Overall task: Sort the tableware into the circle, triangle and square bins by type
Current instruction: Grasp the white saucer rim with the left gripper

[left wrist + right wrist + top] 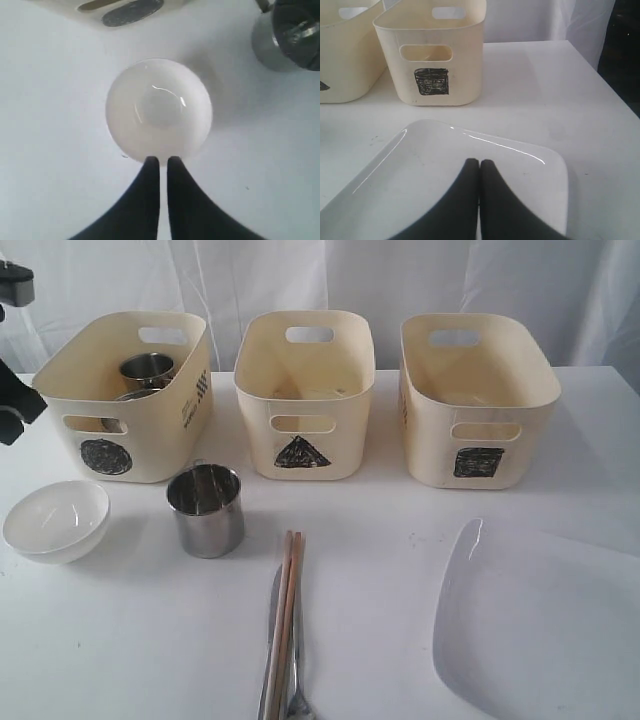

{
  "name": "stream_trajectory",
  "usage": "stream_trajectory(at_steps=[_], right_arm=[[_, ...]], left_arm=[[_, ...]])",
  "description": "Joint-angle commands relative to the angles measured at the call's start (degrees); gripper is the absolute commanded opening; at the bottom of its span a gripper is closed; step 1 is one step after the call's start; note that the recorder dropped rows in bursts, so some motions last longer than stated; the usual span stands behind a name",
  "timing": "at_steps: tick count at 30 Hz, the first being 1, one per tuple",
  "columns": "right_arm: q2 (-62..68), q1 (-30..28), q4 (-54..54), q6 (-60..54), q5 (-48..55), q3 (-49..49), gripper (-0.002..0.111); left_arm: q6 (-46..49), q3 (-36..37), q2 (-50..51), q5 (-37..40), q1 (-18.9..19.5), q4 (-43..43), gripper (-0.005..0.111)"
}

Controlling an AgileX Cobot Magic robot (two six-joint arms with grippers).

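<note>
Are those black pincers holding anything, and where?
Nothing is held: the left pincer hangs over the white bowl, the right pincer over the plate.

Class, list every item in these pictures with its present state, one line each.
Circle bin: upright, steelware inside.
Triangle bin: upright, contents unclear.
Square bin: upright, contents unclear.
Mug: upright, not binned.
Dish: upright, empty, not binned.
Chopsticks: lying flat, together.
Cutlery: lying flat beside chopsticks.
Plate: lying flat, empty.
Left gripper: nearly shut, empty.
Right gripper: shut, empty.
</note>
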Motion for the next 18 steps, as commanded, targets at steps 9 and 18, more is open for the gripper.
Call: stream_trajectory(at_steps=[9, 18], right_arm=[[-0.4, -0.1, -0.2, -0.1, -0.2, 0.0, 0.0], [-0.4, -0.1, -0.2, -0.1, -0.2, 0.0, 0.0]], left_arm=[[-24.6, 7.9, 6.8, -11.6, 4.3, 13.1, 0.062], [-16.8, 11.7, 13.2, -11.1, 6.0, 4.0, 0.1]])
